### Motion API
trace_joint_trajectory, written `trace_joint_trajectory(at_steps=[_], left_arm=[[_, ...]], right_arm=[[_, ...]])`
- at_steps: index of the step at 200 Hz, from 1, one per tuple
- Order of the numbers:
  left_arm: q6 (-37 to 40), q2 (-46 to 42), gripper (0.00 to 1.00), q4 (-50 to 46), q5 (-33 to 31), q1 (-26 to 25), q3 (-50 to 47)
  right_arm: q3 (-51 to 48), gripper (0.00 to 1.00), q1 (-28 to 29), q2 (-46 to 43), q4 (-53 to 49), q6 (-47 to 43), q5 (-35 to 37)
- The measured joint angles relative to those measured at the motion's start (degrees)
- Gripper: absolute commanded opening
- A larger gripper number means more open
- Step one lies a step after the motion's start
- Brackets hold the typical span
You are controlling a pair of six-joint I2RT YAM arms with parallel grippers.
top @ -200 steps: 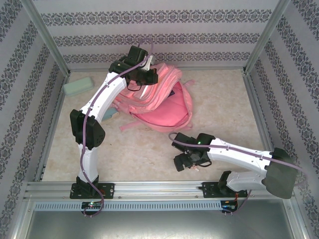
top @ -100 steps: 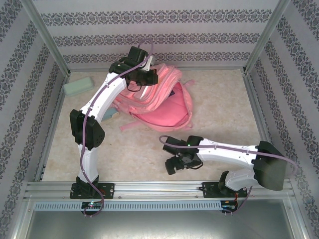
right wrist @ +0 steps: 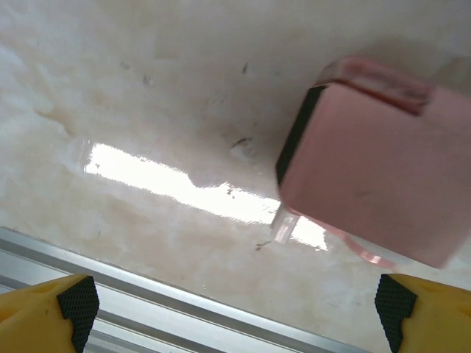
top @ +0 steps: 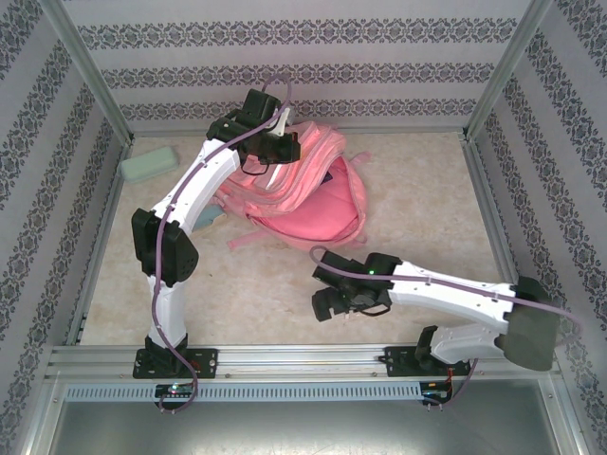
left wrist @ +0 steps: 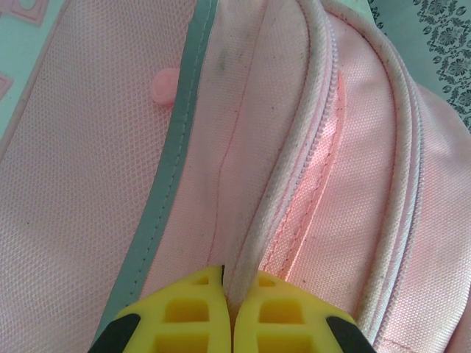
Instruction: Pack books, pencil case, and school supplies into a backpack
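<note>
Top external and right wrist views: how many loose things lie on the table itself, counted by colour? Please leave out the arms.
Pink: 2, the backpack and the small block
Mint green: 1, the pencil case
Pale teal: 1, a flat piece, partly hidden, so I cannot tell its kind
Total: 4

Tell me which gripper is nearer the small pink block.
Right. The right gripper hangs open close over the pink block, which lies on the table. The left gripper is far off across the table, shut on the backpack at its pale piping.
</note>
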Motion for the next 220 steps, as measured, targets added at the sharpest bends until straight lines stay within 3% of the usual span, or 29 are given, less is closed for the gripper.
trace_joint_trajectory(at_steps=[110,192,220], left_arm=[[0.0,0.0,0.0,0.1,0.2,0.0,-0.1],[0.0,0.0,0.0,0.1,0.2,0.0,-0.1],[0.0,0.0,0.0,0.1,0.2,0.0,-0.1]], right_arm=[[-6.8,0.98,-12.5,-1.2,3.8,5.9,4.3],[-8.2,0.98,-13.4,4.6,9.0,4.4,2.5],[-9.3,0.87,-13.9,5.7,10.1,4.2,2.2]])
